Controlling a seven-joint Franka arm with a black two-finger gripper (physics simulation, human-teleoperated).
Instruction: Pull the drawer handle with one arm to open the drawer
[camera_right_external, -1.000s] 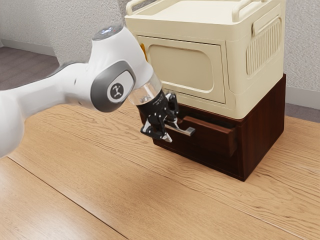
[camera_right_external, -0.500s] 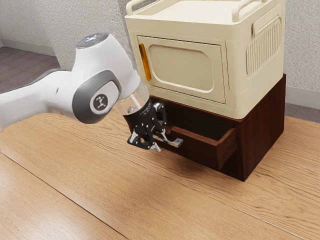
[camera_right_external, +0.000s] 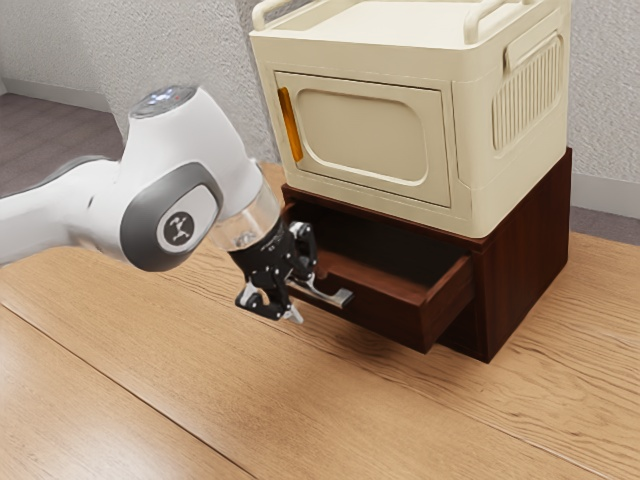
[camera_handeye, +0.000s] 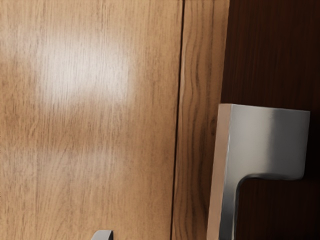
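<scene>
The gripper (camera_right_external: 299, 297) is at the inner end of the metal drawer handle (camera_right_external: 342, 298), its fingers apart around the bar. In the wrist view, one fingertip (camera_handeye: 103, 235) stands well off the handle (camera_handeye: 270, 140); the other finger's contact is hidden. The dark wood drawer (camera_right_external: 385, 312) is pulled partway out of its brown cabinet (camera_right_external: 525, 255), its inside visible from above. Dark drawer wood (camera_handeye: 275, 55) lies behind the handle in the wrist view.
A cream cabinet (camera_right_external: 375, 135) with an orange door handle (camera_right_external: 290, 125) sits on top of the brown cabinet. The wooden table (camera_right_external: 300, 400) extends in front of the drawer, beneath the arm.
My hand has moved back from the cabinet, toward the exterior view's lower left. The drawer and its handle have come out with it, widening the opening.
</scene>
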